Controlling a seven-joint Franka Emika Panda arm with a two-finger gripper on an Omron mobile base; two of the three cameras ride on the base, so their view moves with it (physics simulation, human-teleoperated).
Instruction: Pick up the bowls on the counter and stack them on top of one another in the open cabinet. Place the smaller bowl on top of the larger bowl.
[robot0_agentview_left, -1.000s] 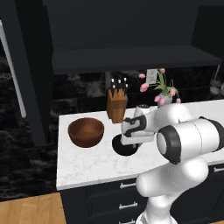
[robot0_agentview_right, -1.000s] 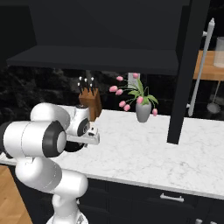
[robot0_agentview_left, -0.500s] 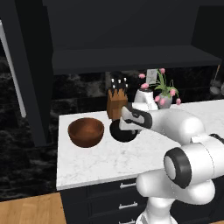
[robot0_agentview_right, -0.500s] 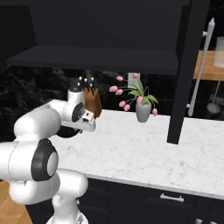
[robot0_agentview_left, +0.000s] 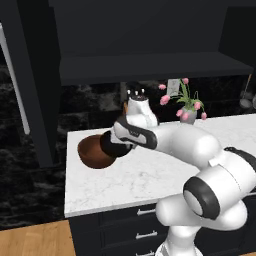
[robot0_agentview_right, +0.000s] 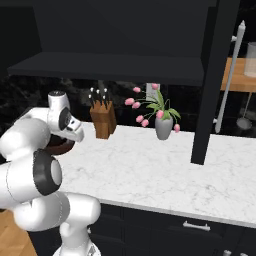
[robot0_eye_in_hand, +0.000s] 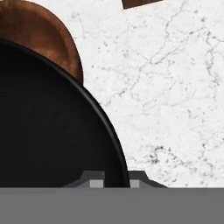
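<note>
Pincer (robot0_eye_in_hand: 111, 183) closed on the rim of the smaller bowl (robot0_eye_in_hand: 48, 127) — in the hand view one dark tip sits inside the black wall and the other outside it, with the lip running between them. Gripping by the rim suits a glossy bowl too wide to span whole, and it leaves the underside free to settle into another bowl.

Taking the larger bowl (robot0_agentview_left: 93, 152) as the landmark: in the left base view the black bowl hangs just beside its right edge, partly overlapping it from that angle, and looks raised off the bench (robot0_agentview_left: 145, 175), though I cannot tell how far. The wooden bowl itself rests on the white marble near the left end of the slab. In the hand view its brown rim peeks out from behind the black bowl, so the two are close, perhaps touching — I cannot be sure.

Behind the wooden bowl, toward the wall, stands a knife block (robot0_agentview_right: 102, 120), and farther along is a vase of pink tulips (robot0_agentview_right: 163, 126). Above it all runs the shelf of the open cabinet (robot0_agentview_left: 155, 67), bare where it can be seen.

Since the small bowl must end on top, carrying it first calls for no parking spot on that shelf: it can go straight into the wooden bowl.
</note>
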